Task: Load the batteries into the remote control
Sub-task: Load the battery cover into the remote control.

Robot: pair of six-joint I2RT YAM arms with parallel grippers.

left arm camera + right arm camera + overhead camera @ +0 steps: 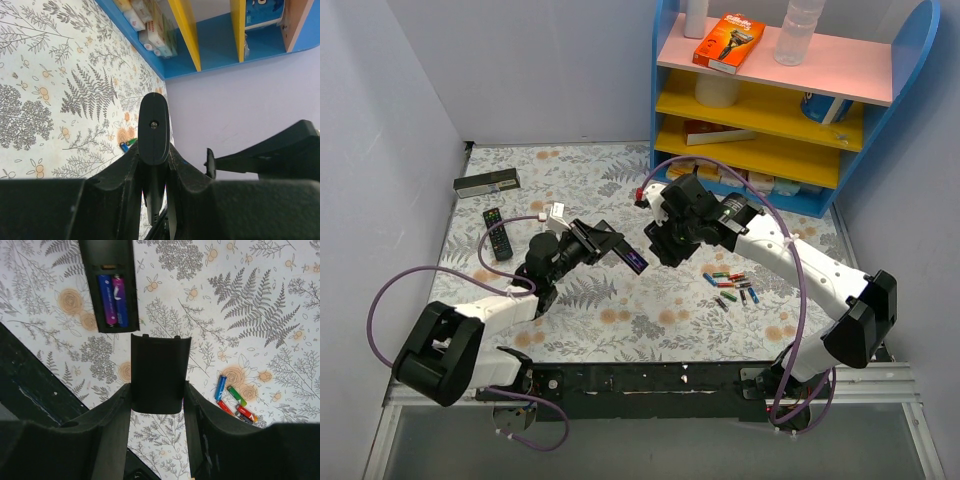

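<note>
Currently, left gripper (154, 167): clamped on remote control (153, 125)
Right gripper (158, 397): pinching battery cover (160, 367)
Compartment (106, 269): two batteries (113, 300) seated
Tablecloth (270, 295): loose batteries (235, 402)

A white brand name, seemingly "Gillette", is printed on the orange box (728, 43) well beyond the right gripper (656, 242); nothing else can be read.

This is a robotics lab cell dressed like a home corner. Plain pale partition walls (550, 70) box in a fern-print tabletop (620, 320), with a black mounting rail (650, 378) and loose purple cables (372, 330) at its near edge. A blue shelf unit (912, 55) with pink and yellow boards holds an orange razor box (728, 43) and a clear bottle (798, 30).
</note>
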